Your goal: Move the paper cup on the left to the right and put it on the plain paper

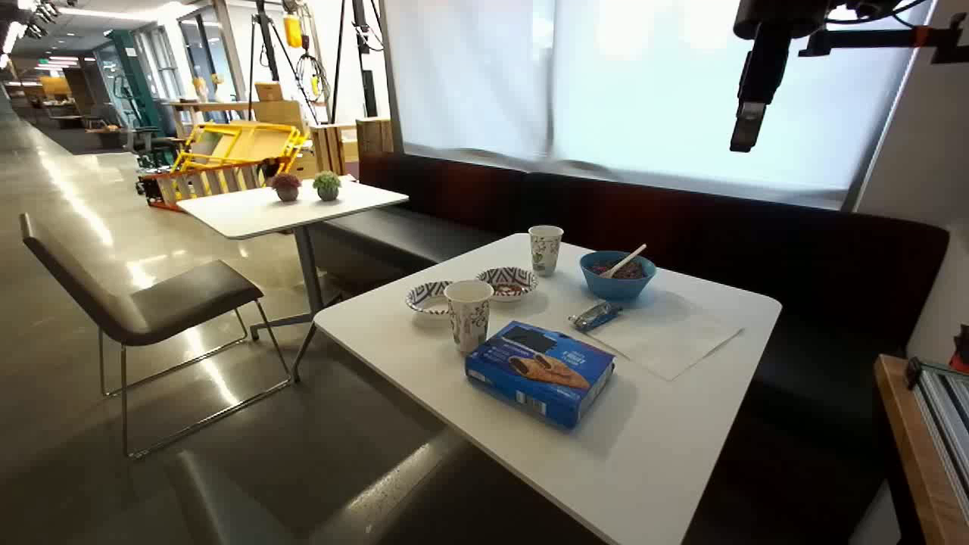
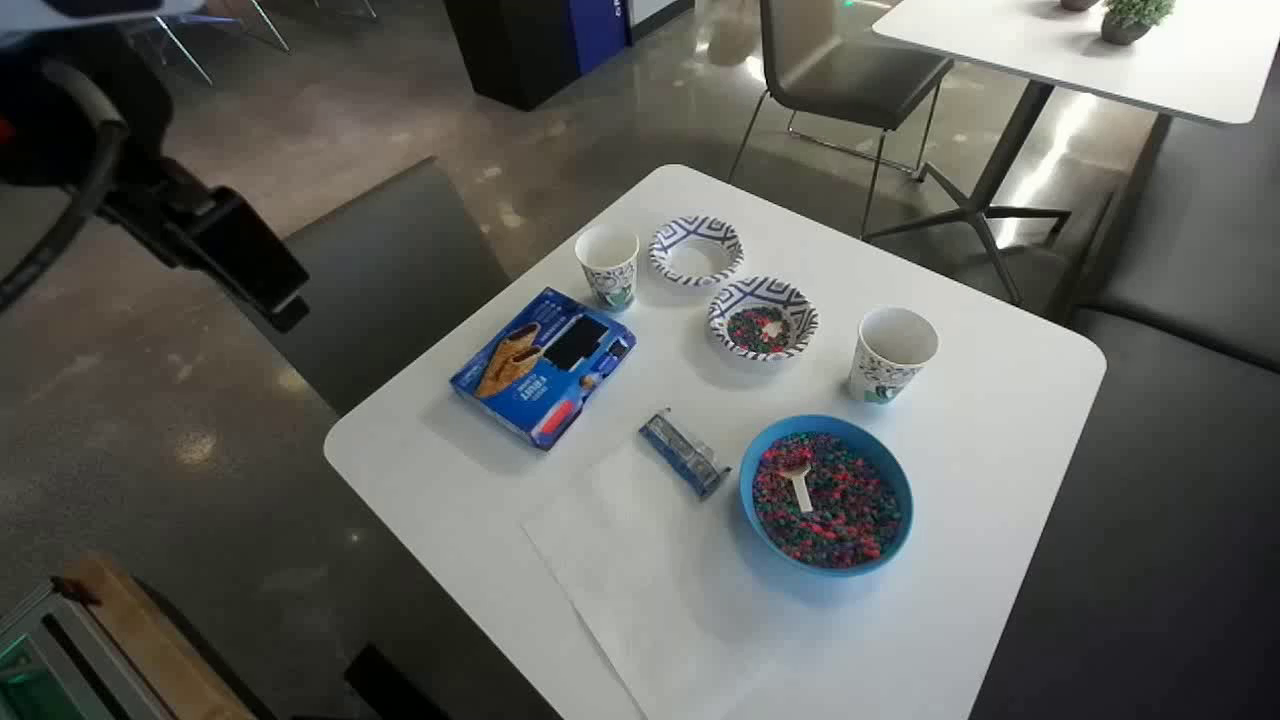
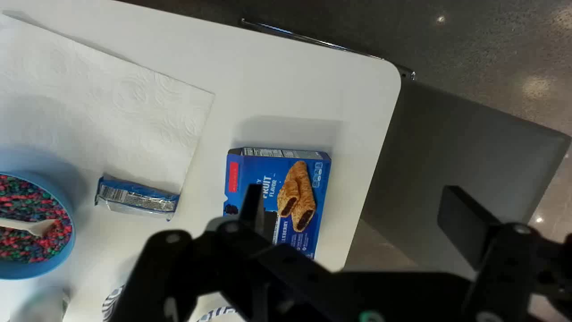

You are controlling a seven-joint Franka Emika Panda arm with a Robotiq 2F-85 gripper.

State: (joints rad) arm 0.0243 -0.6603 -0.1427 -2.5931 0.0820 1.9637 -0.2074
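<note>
Two patterned whitish paper cups stand upright on the table. The left paper cup [image 1: 468,318] [image 2: 608,268] is beside the blue box in both exterior views; in the wrist view it is hidden behind the gripper. The plain paper [image 1: 674,341] [image 2: 630,580] [image 3: 134,103] is a flat white sheet on the table, partly beside the blue bowl. My gripper [image 1: 746,136] [image 2: 285,310] is high above the table, apart from everything. In the wrist view the gripper [image 3: 357,210] has its fingers wide apart with nothing between them, seen over the box and the table edge.
The blue box [image 1: 541,371] [image 2: 545,365] [image 3: 277,192] lies flat. A wrapped bar [image 2: 685,455] [image 3: 136,197] lies at the paper's edge. A blue bowl [image 1: 617,284] with a spoon, another cup [image 1: 545,250] [image 2: 893,355] and two patterned bowls [image 2: 697,250] [image 2: 765,345] stand around.
</note>
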